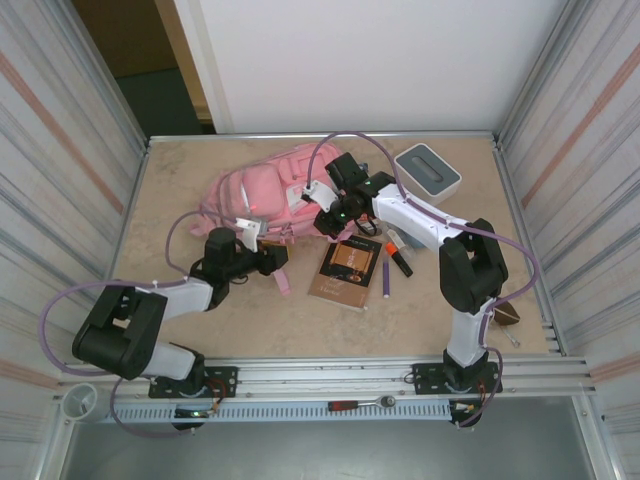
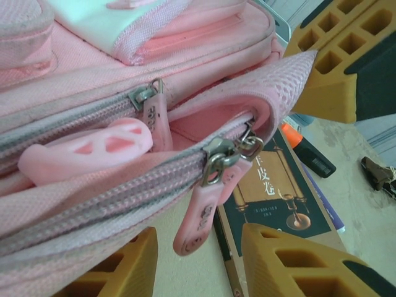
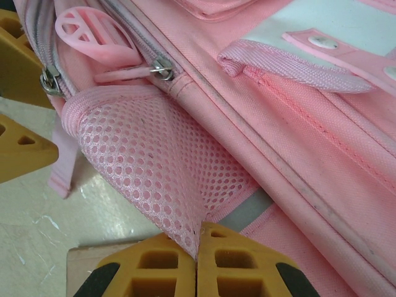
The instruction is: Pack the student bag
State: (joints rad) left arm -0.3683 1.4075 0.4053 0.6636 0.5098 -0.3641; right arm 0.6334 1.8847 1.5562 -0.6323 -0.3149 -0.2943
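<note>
The student bag (image 1: 262,195) lies flat on the table, pink, with its zipper side facing the arms. In the left wrist view its main zipper (image 2: 111,198) is closed, and a pink zipper pull (image 2: 199,216) hangs down between the fingers (image 2: 124,266) of my left gripper (image 2: 201,263). That gripper is open and the pull touches neither finger. My right gripper (image 3: 198,253) is shut on the edge of the bag's pink mesh side pocket (image 3: 154,167) and holds it pulled out. In the top view my left gripper (image 1: 276,259) is at the bag's near edge and my right gripper (image 1: 326,216) at its right side.
A dark book (image 1: 347,270) lies just in front of the bag's right end, with a purple pen (image 1: 386,272) and an orange marker (image 1: 400,252) beside it. A white-and-grey box (image 1: 427,170) stands at the back right. A small brown object (image 1: 505,318) lies near the right arm's base.
</note>
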